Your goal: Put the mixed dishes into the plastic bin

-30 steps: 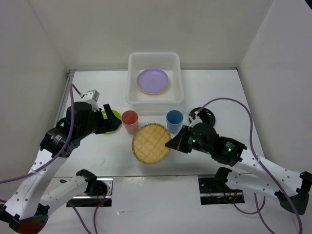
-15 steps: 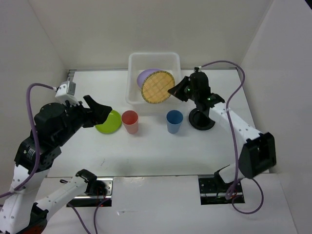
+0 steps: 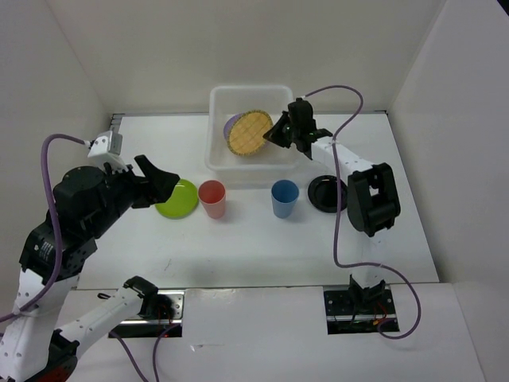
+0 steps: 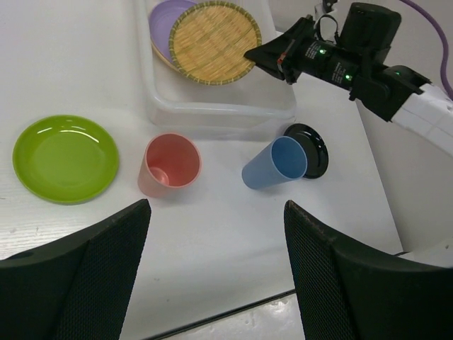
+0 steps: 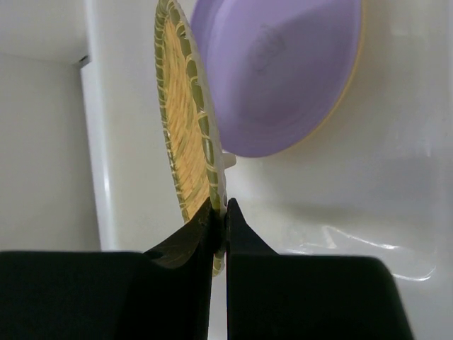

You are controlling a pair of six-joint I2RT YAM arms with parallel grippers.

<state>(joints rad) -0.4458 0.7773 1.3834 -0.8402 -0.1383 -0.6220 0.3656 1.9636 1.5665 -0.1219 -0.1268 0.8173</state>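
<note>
Carrying the woven tan plate (image 3: 248,133) by its rim, the right fingers (image 3: 276,135) have swung in the last second from high over the desk (image 3: 238,247) to the plastic bin (image 3: 250,90), and in the last half second they have pushed a little deeper over it. They are pinched tight on the plate's near edge, and the plate stands out ahead of them, tilted. In the right wrist view it is edge-on, with the lilac plate (image 5: 276,71) lying beyond and below it in the bin.

The left fingers (image 4: 78,269) have risen higher above the desk. They are spread wide with nothing between them, and they hang above the pieces yet to be moved.

By my reading the woven plate is in the release stage: over the bin, not yet let go.

The bin holds the lilac plate, with a thin orange edge showing under it that may be a second plate. Outside the bin, beneath the left fingers, are the lime green plate (image 4: 65,158) toward the left finger and the red cup (image 4: 170,164) and blue cup (image 4: 272,163) between the two. The black plate (image 4: 311,145) lies just past the blue cup.
</note>
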